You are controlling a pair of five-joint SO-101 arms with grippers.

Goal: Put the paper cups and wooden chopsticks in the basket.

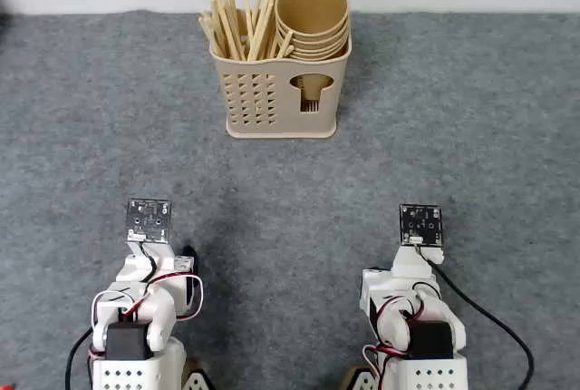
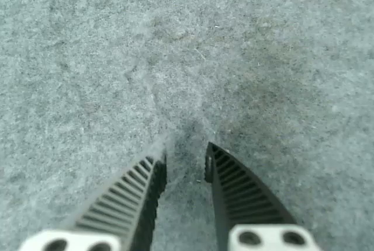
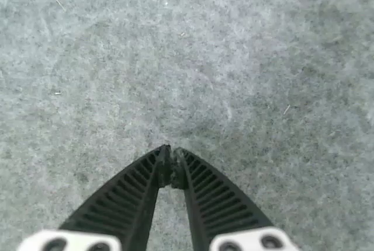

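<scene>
At far side of grey desk (image 1: 453,136): basket (image 1: 272,100) holding stacked paper cups (image 1: 313,9) beside upright wooden chopsticks (image 1: 237,9). Well apart, near side: left tool (image 2: 185,166) narrowly parted, gripping nothing; right tool (image 3: 173,160) closed tip to tip, gripping nothing.

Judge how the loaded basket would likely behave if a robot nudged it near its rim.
The basket could rock rather than slide, since the fuzzy grey mat likely grips its base. Its perforated walls look stiff and light. The tall chopsticks lean loosely, so they would probably rattle and shift.
</scene>
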